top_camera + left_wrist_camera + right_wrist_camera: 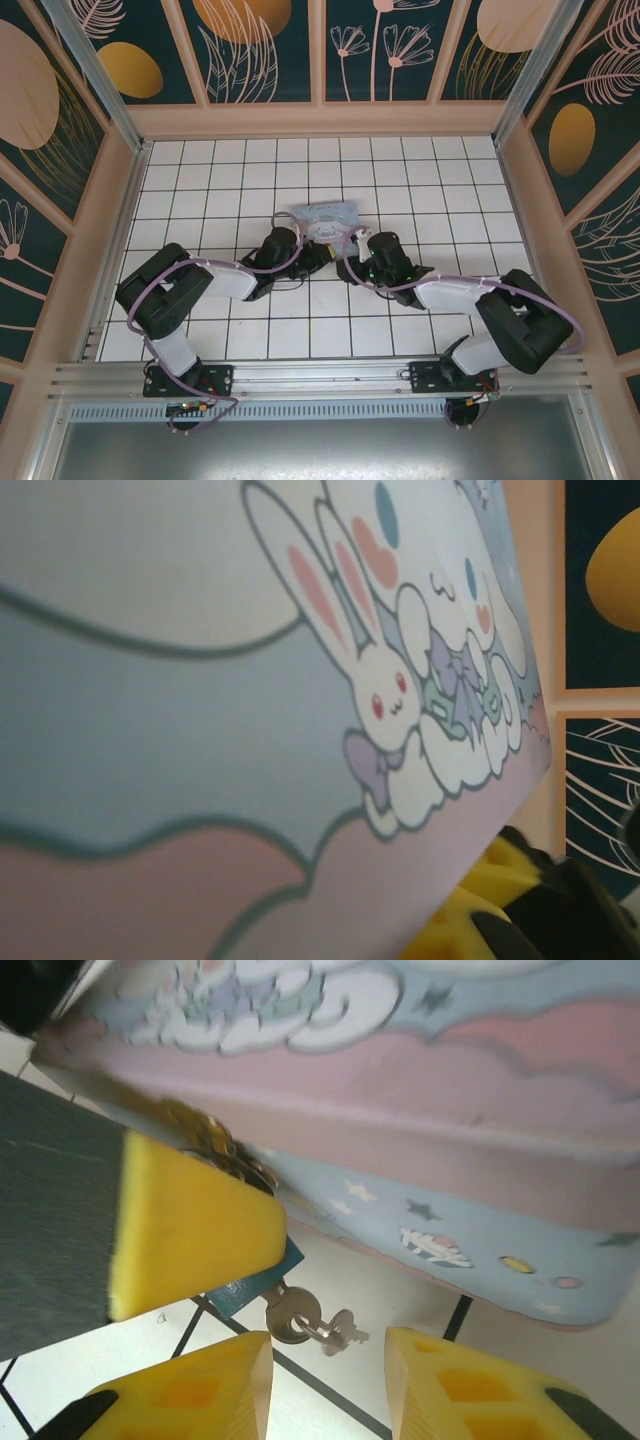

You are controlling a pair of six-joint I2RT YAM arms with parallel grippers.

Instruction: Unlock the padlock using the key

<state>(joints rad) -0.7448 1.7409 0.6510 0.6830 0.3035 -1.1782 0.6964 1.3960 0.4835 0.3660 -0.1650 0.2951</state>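
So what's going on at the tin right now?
Both arms are at the cartoon-printed tin. The left pincer is shut on the small blue padlock at its edge. The key appears to sit in the padlock, with the right pincer open close by it, not gripping.

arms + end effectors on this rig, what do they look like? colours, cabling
Both match. Left arm and right arm: black joint housings, white link shells, a lilac cable looped along each, black bases on an aluminium rail. Right end effector: two yellow wedge-shaped fingers with square moulded recesses, black at the root. Left end effector: a yellow pad on a dark grey finger.
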